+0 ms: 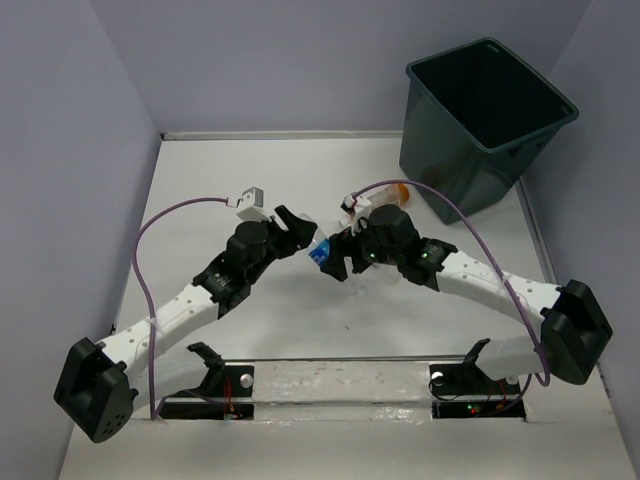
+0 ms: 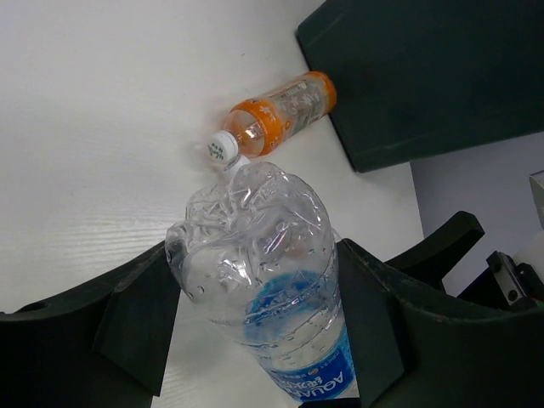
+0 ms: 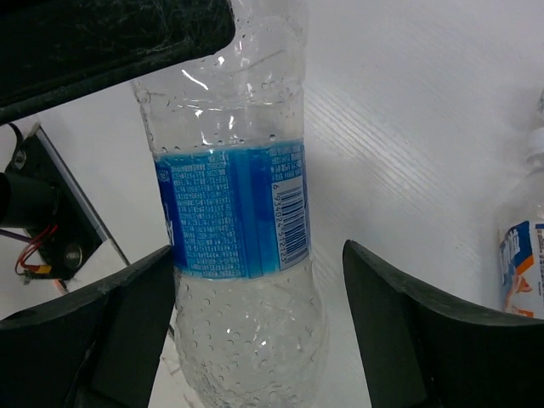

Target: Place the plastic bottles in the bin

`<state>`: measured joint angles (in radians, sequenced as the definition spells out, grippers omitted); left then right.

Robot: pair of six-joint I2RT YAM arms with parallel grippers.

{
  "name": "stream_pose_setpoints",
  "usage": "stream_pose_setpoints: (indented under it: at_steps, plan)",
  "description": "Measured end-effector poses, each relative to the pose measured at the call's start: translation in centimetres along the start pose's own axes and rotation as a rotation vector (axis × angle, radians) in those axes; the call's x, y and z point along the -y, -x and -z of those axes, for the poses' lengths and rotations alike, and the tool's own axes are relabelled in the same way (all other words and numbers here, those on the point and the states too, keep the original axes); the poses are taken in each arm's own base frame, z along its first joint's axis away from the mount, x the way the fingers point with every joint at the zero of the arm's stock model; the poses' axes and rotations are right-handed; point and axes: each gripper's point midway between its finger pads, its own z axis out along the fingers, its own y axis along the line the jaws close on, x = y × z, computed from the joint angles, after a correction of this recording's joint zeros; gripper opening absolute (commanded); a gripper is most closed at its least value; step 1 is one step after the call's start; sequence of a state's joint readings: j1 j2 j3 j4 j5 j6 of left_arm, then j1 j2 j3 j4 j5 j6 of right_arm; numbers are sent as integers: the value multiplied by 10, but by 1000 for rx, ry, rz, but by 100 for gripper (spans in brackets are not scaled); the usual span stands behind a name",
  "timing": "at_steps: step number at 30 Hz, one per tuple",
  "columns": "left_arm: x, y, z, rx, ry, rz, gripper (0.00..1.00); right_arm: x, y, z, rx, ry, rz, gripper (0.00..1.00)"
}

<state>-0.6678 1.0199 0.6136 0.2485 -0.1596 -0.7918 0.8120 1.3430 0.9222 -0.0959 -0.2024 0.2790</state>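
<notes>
Now left fingers [image 2: 136, 323] pinch the blue-labelled bottle [image 2: 263, 280], right fingers [image 3: 408, 323] spread around it; next, probably a lift to the far-right bin [image 1: 450, 150].

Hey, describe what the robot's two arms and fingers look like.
Both the left arm and right arm have white links, black joint housings and a looping purple cable. The fingers are matte black, broad wedges.

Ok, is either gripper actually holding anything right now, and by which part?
Left gripper clamps the blue-label water bottle on its crumpled clear section beside the label. Right gripper only straddles it, one finger clear of it.
</notes>
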Motion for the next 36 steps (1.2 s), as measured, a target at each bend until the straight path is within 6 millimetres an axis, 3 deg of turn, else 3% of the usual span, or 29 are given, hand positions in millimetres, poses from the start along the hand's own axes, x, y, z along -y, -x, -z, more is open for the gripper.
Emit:
stream_pose_setpoints:
  at_steps: [1,3,6,10,13,14,15,17,18,20,24,28,29,30,31,33,34,36]
  plan:
    - [2,1,3,1,-7,0,64,-1,0,0,1,2,-3,58]
    - [5,5,7,8,-20,-3,79,-2,2,0,8,7,-4,48]
    - [10,10,12,21,-38,-6,89,-8,9,5,25,13,9,47]
    - [19,21,21,51,-68,-9,94,-4,32,13,66,-52,53,46]
    - [24,31,34,77,-80,-16,95,8,70,24,150,-155,90,45]
    - [24,35,41,88,-80,-18,96,14,101,34,223,-206,99,45]
    - [23,36,43,91,-76,-18,98,18,115,40,258,-229,103,44]
    - [20,40,51,104,-63,-15,99,36,167,67,378,-316,106,44]
    - [19,41,53,105,-57,-14,99,44,183,78,417,-349,107,44]
    - [16,40,54,103,-46,-6,99,67,221,111,510,-452,110,44]
    - [8,23,40,51,-5,-2,99,135,297,216,710,-748,114,42]
    - [9,-10,25,-38,10,-21,99,194,332,293,822,-1000,94,42]
    - [10,-23,19,-68,12,-29,99,218,334,311,826,-1079,78,43]
    - [11,-30,15,-84,11,-34,99,231,335,318,827,-1113,70,46]
    - [10,-41,9,-110,20,-43,99,247,337,322,823,-1146,59,71]
    - [10,-59,-4,-155,40,-65,99,283,333,317,781,-1195,38,93]
    - [9,-68,-10,-174,50,-75,99,299,327,311,754,-1212,24,99]
    - [8,-85,-23,-210,66,-94,99,329,310,294,679,-1240,-8,100]
